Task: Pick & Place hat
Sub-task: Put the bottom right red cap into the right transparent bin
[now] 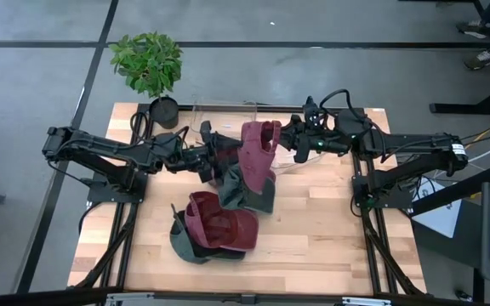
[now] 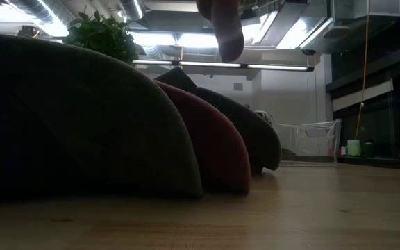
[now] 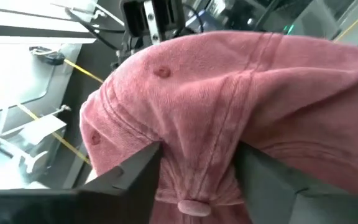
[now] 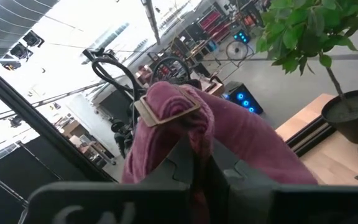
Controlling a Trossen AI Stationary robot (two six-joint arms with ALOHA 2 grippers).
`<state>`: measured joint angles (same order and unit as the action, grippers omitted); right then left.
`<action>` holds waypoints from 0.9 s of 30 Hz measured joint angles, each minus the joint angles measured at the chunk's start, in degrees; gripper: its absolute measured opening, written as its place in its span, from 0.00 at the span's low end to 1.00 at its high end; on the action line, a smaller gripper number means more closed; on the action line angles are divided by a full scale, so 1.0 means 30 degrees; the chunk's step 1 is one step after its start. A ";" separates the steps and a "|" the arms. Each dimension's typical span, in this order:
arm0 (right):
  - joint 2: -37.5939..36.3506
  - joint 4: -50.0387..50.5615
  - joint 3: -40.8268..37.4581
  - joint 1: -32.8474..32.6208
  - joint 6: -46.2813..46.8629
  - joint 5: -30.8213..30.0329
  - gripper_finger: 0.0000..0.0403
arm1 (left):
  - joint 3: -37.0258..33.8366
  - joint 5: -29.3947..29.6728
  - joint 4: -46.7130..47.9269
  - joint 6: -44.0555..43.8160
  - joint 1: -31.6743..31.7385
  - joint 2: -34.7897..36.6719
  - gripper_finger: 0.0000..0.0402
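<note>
Two grippers are met at one maroon hat (image 1: 259, 151), which is held up in the air over the back half of the wooden table (image 1: 330, 229), not far from the potted plant (image 1: 149, 64) at the back corner. The right gripper (image 1: 286, 140) is clamped shut on the hat's strap end; in its wrist view the fabric and the tan buckle patch (image 4: 166, 107) are pinched right between the dark fingers (image 4: 185, 155). The left gripper (image 1: 219, 153) is placed on the hat's other side, nearer the plant. From its wrist view the crown is seen bunched between the two fingers (image 3: 135, 168), which are touching the cloth on both sides, so it's wrapped around the hat, though how firmly can't be told.

More hats are piled below the raised one, further from the plant: a dark grey-green hat (image 1: 249, 191) directly underneath, then a second maroon hat (image 1: 219, 225) stacked on another grey-green hat (image 1: 187, 246) toward the table's front edge. A clear wire-like bin (image 2: 311, 142) is seen at the back of the table, beside the plant.
</note>
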<state>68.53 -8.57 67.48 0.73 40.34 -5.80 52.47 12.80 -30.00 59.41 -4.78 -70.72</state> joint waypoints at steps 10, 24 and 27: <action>0.0000 0.0099 0.0000 0.0000 -0.0081 0.0000 0.05 | 0.0000 0.0410 0.0073 -0.1555 -0.0002 0.0000 0.10; -0.0932 0.3208 0.0000 0.0187 -0.1513 0.0809 0.12 | -0.0007 0.6507 0.2028 -0.2048 -0.1668 0.0182 0.01; -0.1532 0.4347 0.0000 0.0391 -0.1570 0.0801 0.20 | -0.0022 0.8051 0.3497 -0.3197 -0.2019 0.0272 0.01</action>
<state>63.94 4.47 67.48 1.90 35.63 -3.40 52.40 36.95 -19.51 49.82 -10.83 -69.90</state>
